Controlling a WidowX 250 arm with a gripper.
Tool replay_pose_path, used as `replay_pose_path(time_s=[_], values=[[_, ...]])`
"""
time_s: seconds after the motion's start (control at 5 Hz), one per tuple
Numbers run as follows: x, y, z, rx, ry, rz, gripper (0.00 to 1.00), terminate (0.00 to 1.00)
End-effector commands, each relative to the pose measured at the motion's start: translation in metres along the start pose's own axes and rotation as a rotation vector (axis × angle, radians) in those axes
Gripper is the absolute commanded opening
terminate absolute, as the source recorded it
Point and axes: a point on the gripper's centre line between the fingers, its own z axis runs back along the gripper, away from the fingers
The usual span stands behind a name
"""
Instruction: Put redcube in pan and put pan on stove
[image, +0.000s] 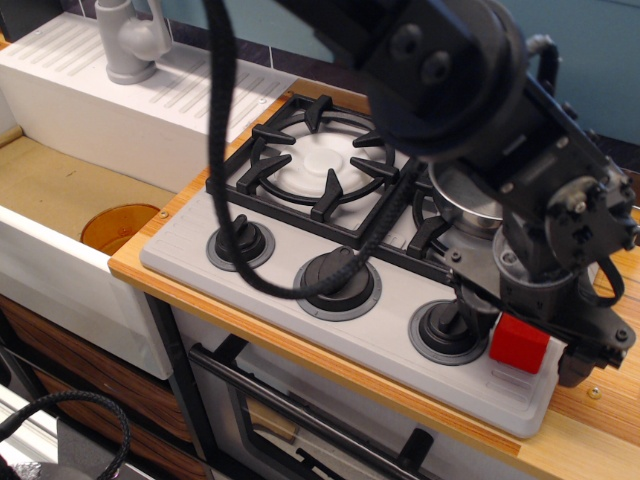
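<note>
A small bright-red cube (519, 343) with smooth faces sits on the grey stove (380, 335) at its near right corner, just right of the rightmost knob (447, 328), and the black claw (520, 335) is lowered over it with one finger (577, 362) on its right and the other by the knob on its left, spread wide and not visibly pressing its sides. The shiny steel pan (462, 195) stands on the right burner behind the arm, mostly hidden by it. The stove rests on a wooden desk (600, 420), with a white sink (70, 180) and faucet (130, 40) to the left.
</note>
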Motion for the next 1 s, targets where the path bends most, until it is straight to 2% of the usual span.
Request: replay_pose_path(time_s=[0.0, 0.4, 0.6, 0.8], values=[[0.009, 0.004, 0.021, 0.022, 0.032, 0.007, 0.0, 0.0], [0.017, 0.007, 0.073, 0.075, 0.117, 0.0, 0.0, 0.0], [0.03, 0.008, 0.102, 0.097, 0.153, -0.009, 0.0, 0.0], [0.054, 0.015, 0.12, 0.1, 0.166, -0.046, 0.0, 0.0]])
